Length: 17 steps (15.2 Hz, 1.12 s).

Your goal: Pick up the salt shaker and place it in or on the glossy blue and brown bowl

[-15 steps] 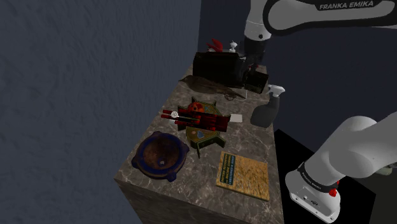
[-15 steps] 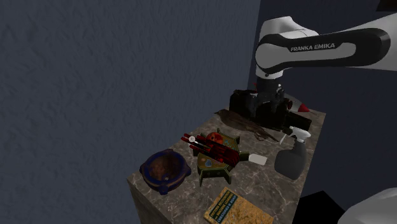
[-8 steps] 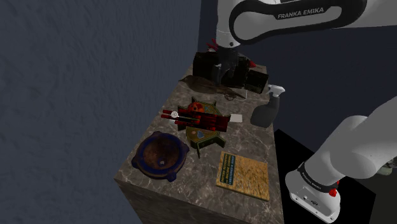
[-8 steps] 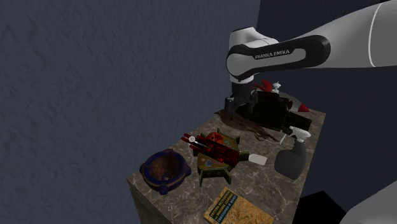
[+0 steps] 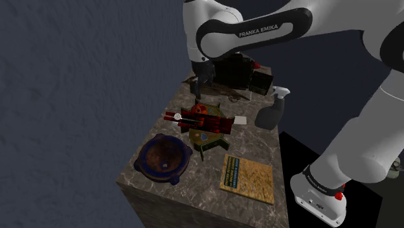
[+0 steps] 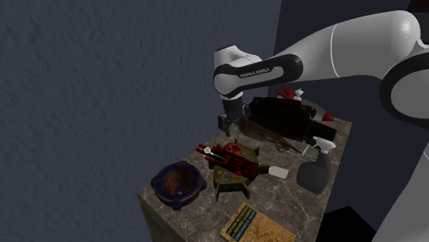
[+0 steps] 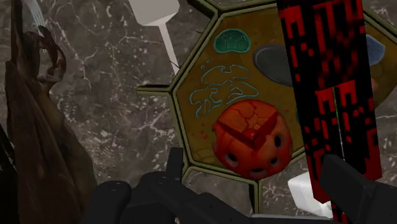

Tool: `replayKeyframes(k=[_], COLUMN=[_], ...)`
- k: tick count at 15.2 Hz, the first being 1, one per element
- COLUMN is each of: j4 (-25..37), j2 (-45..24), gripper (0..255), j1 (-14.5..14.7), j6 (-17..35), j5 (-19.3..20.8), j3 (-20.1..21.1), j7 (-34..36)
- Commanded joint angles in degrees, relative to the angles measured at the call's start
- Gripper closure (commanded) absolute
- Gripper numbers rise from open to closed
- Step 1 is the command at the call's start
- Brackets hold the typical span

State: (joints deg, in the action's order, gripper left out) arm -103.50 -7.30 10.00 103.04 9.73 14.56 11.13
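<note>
Gaping empty, two fingers (image 7: 359, 194) hang over one counter (image 5: 256, 146) bearing one bowl (image 5: 162, 157), one bottle (image 5: 270, 112).

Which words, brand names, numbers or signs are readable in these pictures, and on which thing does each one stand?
"FRANKA EMIKA": white letters on the dark band of the arm, readable in the shoulder view and the second exterior view.
Blue label on the flat tan booklet near the table's front edge: lines of print, too small to read.
I can read no other text.

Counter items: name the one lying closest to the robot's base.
The flat tan mat with blue print, beside the base; bowl, board and spray bottle sit farther off.
</note>
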Motion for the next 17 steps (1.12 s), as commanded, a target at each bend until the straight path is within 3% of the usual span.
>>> replayKeyframes(k=[1, 13, 17], j4=[4.4, 35.1, 31.3], j2=[-4.8, -32.8, -32.4], gripper=[0, 0, 0], j1=[1.3, 12.5, 11.2], j6=[-0.8, -9.8, -6.7], j5=[1.7, 10.4, 10.9], j3=[0.8, 2.3, 3.0], j7=[0.2, -1.6, -1.0])
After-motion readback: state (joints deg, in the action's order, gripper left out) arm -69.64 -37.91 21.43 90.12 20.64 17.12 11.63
